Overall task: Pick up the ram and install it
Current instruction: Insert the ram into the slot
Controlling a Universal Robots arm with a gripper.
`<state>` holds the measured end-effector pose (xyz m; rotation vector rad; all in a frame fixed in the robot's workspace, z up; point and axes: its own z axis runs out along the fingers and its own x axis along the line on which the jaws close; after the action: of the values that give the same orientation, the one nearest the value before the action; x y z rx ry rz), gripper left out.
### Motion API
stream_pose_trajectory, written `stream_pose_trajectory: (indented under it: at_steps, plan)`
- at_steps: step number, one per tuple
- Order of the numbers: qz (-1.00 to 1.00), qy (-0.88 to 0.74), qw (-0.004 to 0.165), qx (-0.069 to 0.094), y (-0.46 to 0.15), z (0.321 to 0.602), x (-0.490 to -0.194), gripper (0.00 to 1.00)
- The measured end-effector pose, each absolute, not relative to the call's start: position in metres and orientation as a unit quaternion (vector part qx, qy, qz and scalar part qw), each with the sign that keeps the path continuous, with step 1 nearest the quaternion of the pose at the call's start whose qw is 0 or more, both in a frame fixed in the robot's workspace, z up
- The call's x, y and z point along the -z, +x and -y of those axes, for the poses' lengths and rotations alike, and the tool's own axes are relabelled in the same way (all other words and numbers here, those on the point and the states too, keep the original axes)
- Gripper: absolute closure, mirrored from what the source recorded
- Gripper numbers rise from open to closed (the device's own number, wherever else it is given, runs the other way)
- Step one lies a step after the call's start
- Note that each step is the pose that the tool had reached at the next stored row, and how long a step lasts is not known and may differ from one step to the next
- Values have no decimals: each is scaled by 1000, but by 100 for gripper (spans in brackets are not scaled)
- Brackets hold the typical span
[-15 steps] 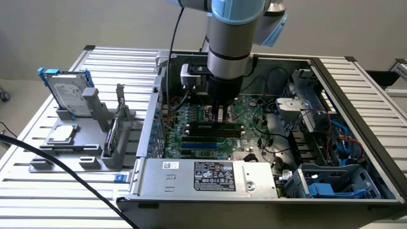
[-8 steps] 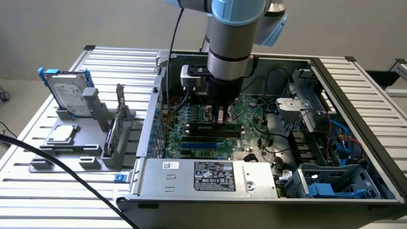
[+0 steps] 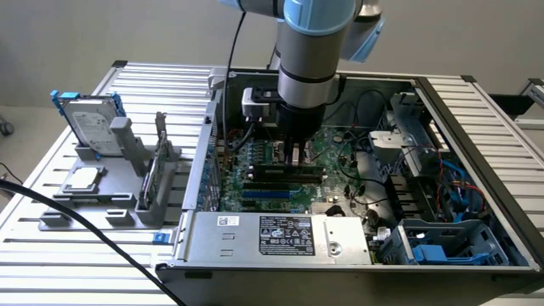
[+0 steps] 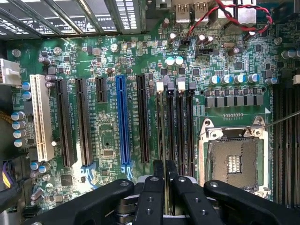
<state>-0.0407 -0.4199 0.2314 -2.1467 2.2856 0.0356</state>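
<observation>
My gripper [image 3: 295,155] is down inside the open computer case, just above the green motherboard [image 3: 255,159]. In the wrist view its two black fingers [image 4: 154,187] stand close together, shut on the ram [image 4: 163,133]. I see the ram edge-on, as a thin strip running along a black memory slot with white end clips [image 4: 160,86]. In the exterior view the ram [image 3: 289,170] is a long dark stick lying level under the fingers, at the memory slots. Whether it sits fully in the slot I cannot tell.
The empty processor socket [image 4: 233,159] lies beside the memory slots. Long expansion slots, one of them blue [image 4: 123,122], run parallel. At the exterior view's left, a grey fixture [image 3: 102,204] carries the silver hard drive with blue rails [image 3: 92,124] and the small square processor chip [image 3: 83,180]. The power supply [image 3: 281,236] closes off the case's near side.
</observation>
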Motion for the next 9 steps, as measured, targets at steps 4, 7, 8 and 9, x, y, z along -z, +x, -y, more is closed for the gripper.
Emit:
stream_pose_trajectory:
  at_steps: [4,7,8,9]
  plan:
    - [-729,-685,3,-11,-41,420,-229,86]
    - [-729,-685,3,-11,-41,420,-228,86]
    - [-729,-685,3,-11,-41,420,-228,86]
    - [-729,-685,3,-11,-41,420,-227,86]
